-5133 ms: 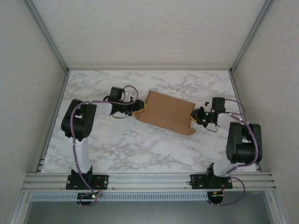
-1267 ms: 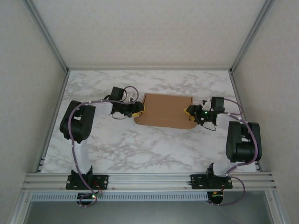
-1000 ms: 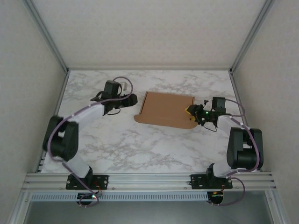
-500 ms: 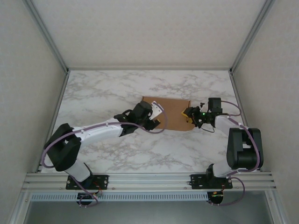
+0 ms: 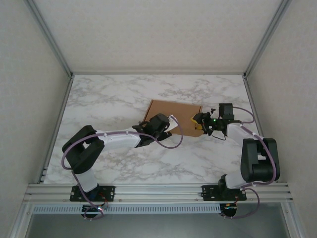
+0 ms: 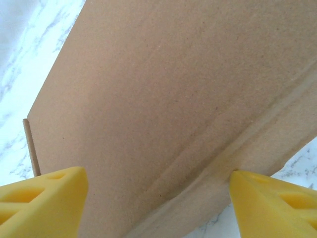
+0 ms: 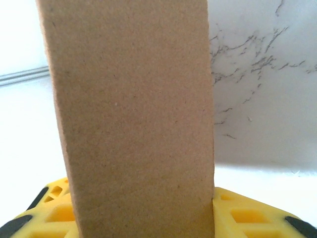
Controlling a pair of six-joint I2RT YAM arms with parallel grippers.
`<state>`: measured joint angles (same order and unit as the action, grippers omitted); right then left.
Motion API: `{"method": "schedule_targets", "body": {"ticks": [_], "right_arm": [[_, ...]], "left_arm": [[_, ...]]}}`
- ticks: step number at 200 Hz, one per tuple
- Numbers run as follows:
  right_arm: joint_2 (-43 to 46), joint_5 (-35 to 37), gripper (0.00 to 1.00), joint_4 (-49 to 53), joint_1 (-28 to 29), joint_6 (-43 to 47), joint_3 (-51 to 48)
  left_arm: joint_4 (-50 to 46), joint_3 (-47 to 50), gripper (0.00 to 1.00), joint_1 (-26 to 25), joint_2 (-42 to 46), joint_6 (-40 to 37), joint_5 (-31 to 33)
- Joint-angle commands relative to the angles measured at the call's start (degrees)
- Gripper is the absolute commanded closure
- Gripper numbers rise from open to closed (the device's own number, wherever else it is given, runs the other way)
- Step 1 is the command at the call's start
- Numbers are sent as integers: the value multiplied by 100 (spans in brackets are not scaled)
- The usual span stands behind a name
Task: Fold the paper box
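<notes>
I'm taking the paper box [image 5: 173, 114] as my reference. It lies on the marble bench [image 5: 109, 96], a thin brown cardboard shape seen from the overhead camera with its broad face up, about midway between the two arms.

My left tool [image 5: 163, 126] is at the box's near edge, toward its left corner, with the arm stretched low across the bench to reach it. On the left wrist camera the tool [image 6: 157, 206] is released: its two yellow fingers [image 6: 44, 198] stand wide apart at the bottom corners of the view. The plain cardboard face spreads between and beyond them. A crease runs diagonally across that face toward the right-hand finger, and a thin cardboard edge shows just above the left-hand one. I cannot tell whether the fingers are touching the cardboard or hanging just off it.

My right tool [image 5: 197, 120] is at the box's right end. On the right wrist camera the tool [image 7: 143, 215] is clenched on the box. A strip of cardboard rises straight up out of the gap, and the yellow pads [image 7: 242, 218] sit tight against it on both sides. Bare bench shows to the right of the strip.
</notes>
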<state>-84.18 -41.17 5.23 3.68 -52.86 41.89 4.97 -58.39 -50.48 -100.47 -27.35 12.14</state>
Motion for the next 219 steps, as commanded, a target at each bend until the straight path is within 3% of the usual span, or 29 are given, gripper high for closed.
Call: {"method": "schedule_targets", "body": {"ticks": [1,50,88,141,178,200,219], "right_arm": [[306,-602,57,-178,104,-400,68],[446,-672,57,-439,167,-763,-1],[548,-759,57,-841,193,-1236,-183],[717,-950,57,-1311,330,-1971,-290],[772,-1101,54,-1143,339,-1999,-193],[776,-1144,53,-923,339,-1843,-126],[772,-1157,51,-877,344,-1800,-126]], "left_arm": [[250,3,26,-119,-165,-227,201],[252,122,26,-223,-245,-421,-23],[913,416,23,-369,-306,-766,620],[3877,1128,23,-585,-497,-2477,2301],[6001,1538,23,-721,-718,-3983,2904],[5910,1531,29,-753,-580,-4132,2954],[5243,1410,44,-745,-322,-3844,2929]]}}
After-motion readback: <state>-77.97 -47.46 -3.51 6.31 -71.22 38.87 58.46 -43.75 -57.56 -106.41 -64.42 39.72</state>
